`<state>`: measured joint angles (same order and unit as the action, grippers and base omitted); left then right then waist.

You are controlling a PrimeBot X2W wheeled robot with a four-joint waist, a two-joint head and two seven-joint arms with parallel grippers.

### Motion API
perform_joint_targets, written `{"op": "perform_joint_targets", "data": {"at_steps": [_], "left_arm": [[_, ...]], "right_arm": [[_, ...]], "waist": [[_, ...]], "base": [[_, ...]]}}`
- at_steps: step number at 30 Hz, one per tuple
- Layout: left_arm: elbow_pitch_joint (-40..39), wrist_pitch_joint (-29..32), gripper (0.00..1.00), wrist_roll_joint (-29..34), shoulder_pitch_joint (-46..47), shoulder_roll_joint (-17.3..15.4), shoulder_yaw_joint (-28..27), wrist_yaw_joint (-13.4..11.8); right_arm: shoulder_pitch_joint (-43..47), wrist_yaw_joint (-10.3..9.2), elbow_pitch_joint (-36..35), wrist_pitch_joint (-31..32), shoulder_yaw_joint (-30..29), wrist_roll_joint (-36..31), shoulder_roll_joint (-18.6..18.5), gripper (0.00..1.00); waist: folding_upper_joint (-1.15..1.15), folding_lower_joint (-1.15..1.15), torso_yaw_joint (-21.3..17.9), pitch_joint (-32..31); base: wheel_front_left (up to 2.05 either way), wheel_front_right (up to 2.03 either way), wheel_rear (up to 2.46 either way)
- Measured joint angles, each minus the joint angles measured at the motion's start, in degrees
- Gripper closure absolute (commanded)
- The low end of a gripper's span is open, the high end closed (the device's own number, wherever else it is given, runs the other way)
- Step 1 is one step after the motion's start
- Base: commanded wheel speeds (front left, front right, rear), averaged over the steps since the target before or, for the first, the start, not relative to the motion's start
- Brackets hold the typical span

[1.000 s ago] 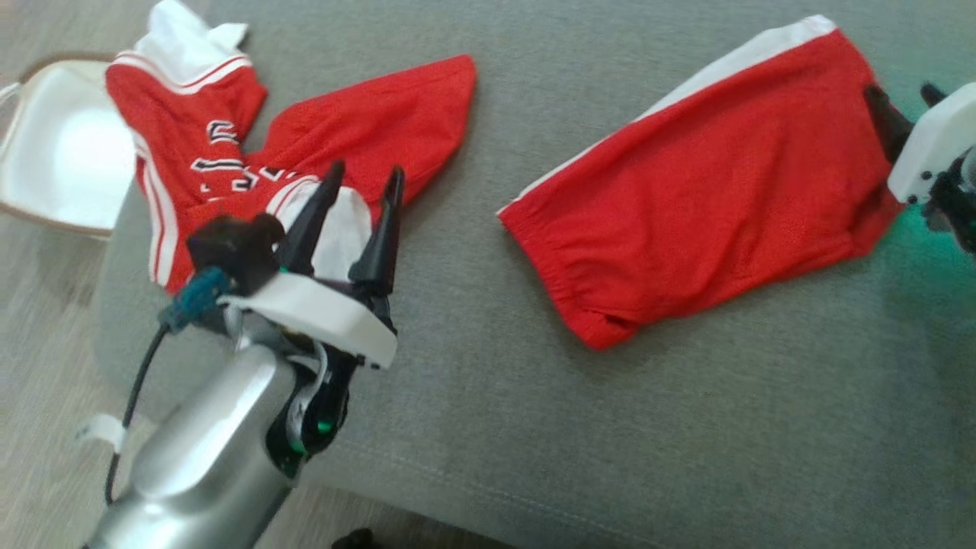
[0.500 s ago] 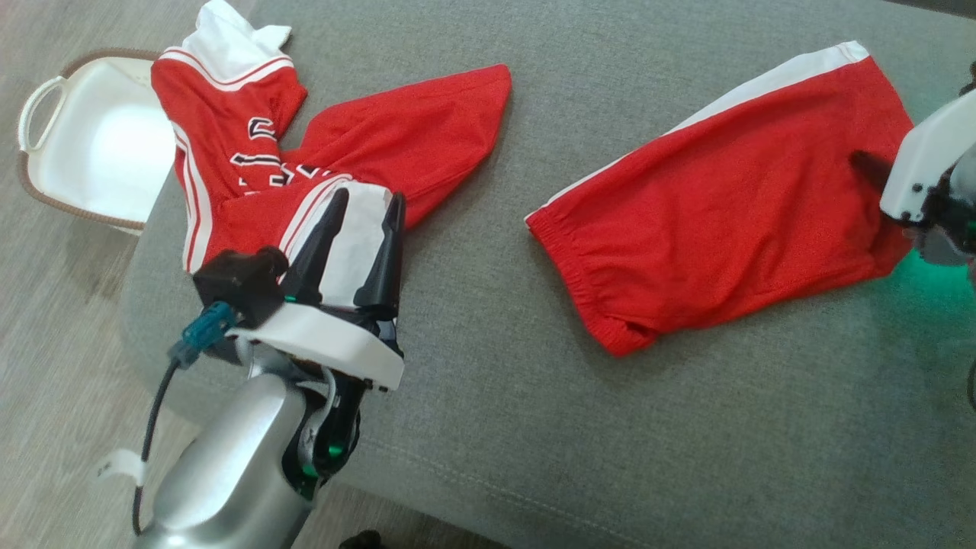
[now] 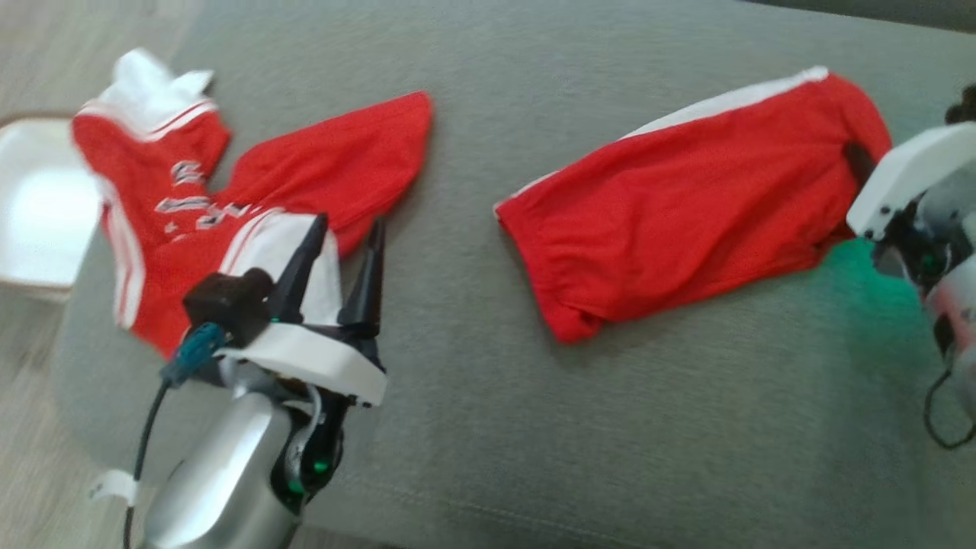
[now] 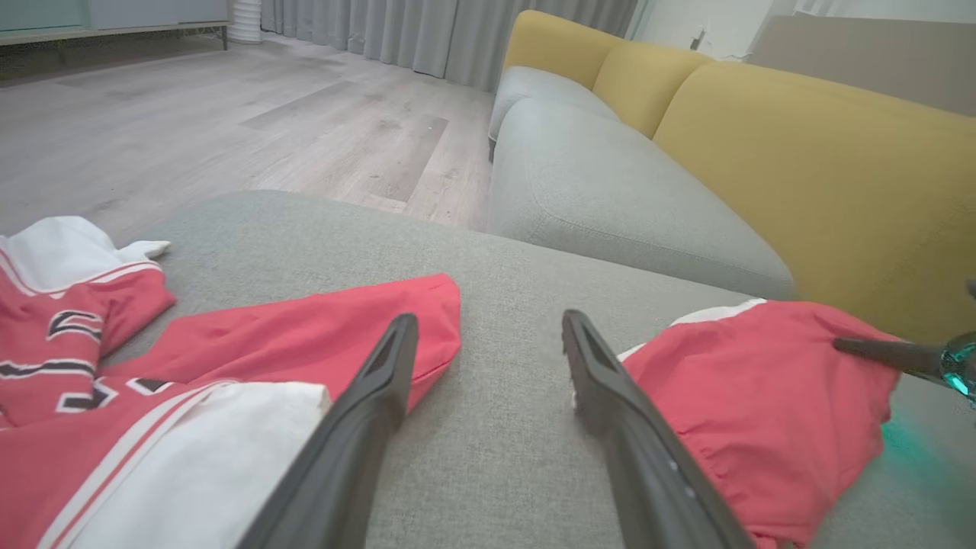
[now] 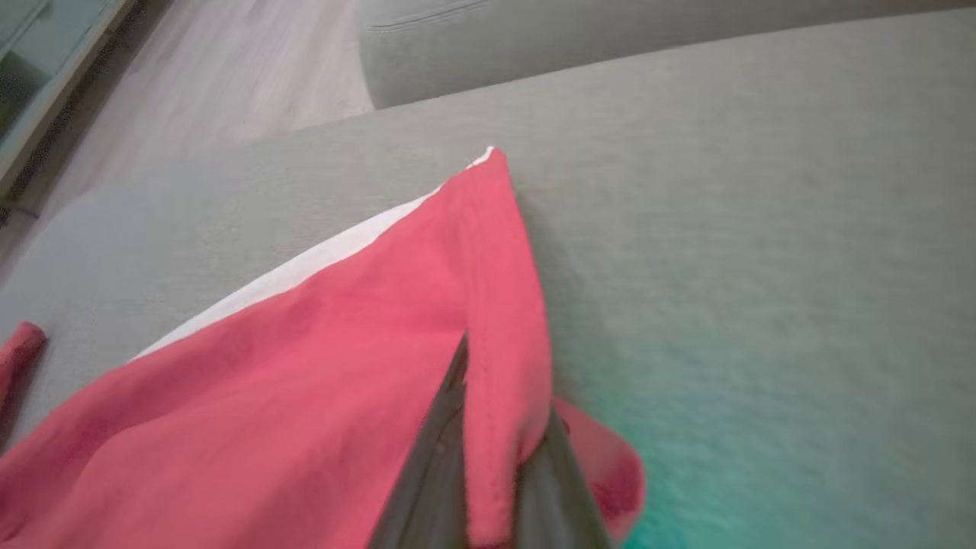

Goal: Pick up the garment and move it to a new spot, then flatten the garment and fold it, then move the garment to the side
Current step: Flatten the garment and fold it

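1. The shorts [image 3: 686, 198] lie on the right half of a grey cushion [image 3: 610, 427]. They are thin red cloth with a white stripe along the far edge and a gathered waistband at the near left end, and they form a long slanted shape.
2. The right pincer [image 5: 499, 396] is pressed together on the shorts' right-hand edge. The cloth stands up in a narrow ridge between its two dark fingers.
3. The left pincer [image 3: 347, 225] is spread and holds nothing. Its tapering fingers stand over the near edge of the jersey [image 3: 252, 191]; I cannot tell whether they touch it.
4. The jersey is crumpled red cloth with white panels, striped trim and black-and-white lettering. It lies at the cushion's left end, well apart from the shorts, with bare cushion between them.
5. The cushion is coarse woven fabric with rounded corners and a seam along its near side.
6. A white basket [image 3: 38, 213] sits on the pale wood floor [image 4: 229, 130] beside the cushion's left end. A sofa [image 4: 801, 152] with yellow backs and grey seats stands behind.
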<state>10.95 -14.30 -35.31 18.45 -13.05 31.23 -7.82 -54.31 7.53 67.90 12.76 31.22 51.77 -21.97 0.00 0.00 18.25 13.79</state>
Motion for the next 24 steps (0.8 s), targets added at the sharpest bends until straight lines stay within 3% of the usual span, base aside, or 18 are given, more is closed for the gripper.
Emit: {"op": "perform_joint_targets", "data": {"at_steps": [7,13,24], "left_arm": [[-0.15,0.03,0.0,0.94,-1.8,-1.65,-0.59,-1.03],[-1.13,0.19,0.0,0.94,-3.22,-2.59,-0.57,-1.81],[-1.57,0.67,0.0,0.93,-4.45,-2.72,-0.32,-1.86]], "right_arm": [[3.78,0.0,0.24,-2.02,-0.37,2.49,-0.34,1.0],[4.6,0.0,0.55,-5.34,-0.85,3.23,-2.78,1.0],[8.25,0.0,-1.59,-10.16,-0.56,4.25,-6.04,1.0]], "waist": [[0.0,0.0,-6.99,-2.52],[0.0,0.0,-12.18,-4.41],[0.0,0.0,-12.77,-6.75]], "base": [[0.0,0.0,0.0],[0.0,0.0,0.0],[0.0,0.0,0.0]]}}
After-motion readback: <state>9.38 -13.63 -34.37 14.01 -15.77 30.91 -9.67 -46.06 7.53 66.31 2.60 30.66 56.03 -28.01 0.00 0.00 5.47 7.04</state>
